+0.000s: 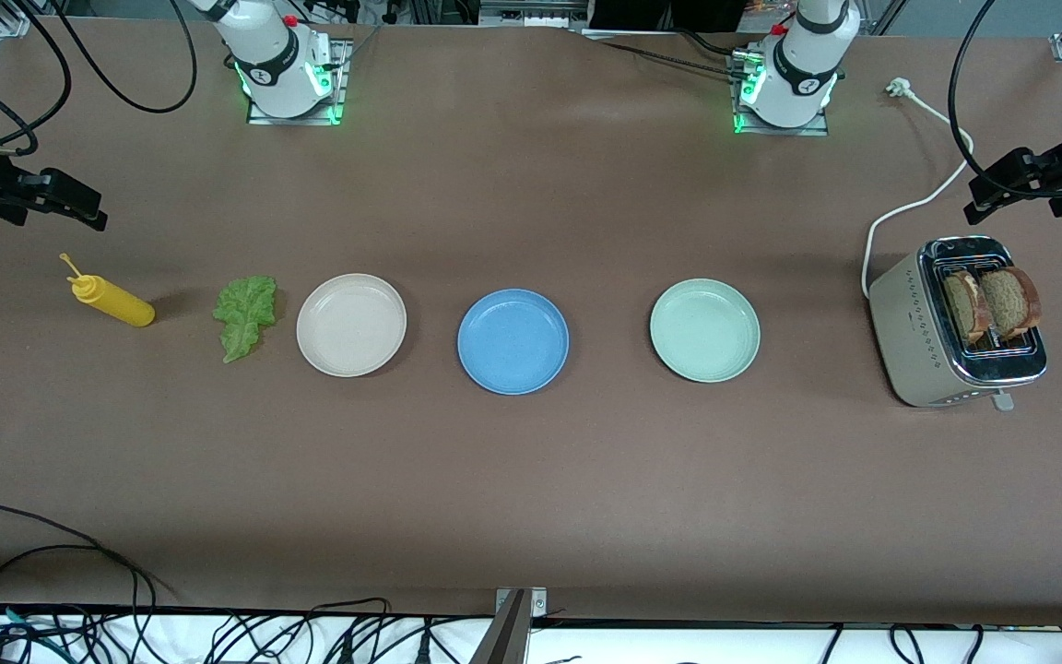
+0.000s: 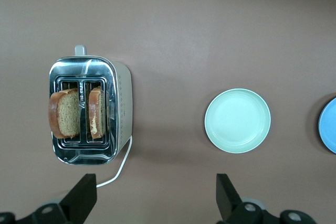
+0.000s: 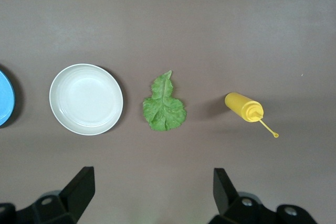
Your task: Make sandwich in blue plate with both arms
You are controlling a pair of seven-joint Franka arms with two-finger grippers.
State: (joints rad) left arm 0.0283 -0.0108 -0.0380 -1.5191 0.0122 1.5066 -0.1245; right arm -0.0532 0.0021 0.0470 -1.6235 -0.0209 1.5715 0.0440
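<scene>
Blue plate [image 1: 513, 341] bare mid-table, both claws (left [image 2: 152, 195], right [image 3: 149, 192]) spread wide, seemingly aloft near table ends.

Even, diffuse overhead light fills all three views, bright enough to keep colours clean. The brown table [image 1: 531, 480] shows a faint pale sheen near the top centre of the front view. Shadows are soft and short, hugging the blue plate [image 1: 513, 341] and the yellow bottle [image 1: 112, 301]. The toaster [image 2: 90, 109] carries small glare streaks on its chrome top. Green lamps glow at both arm bases. Focus is sharp throughout.
</scene>
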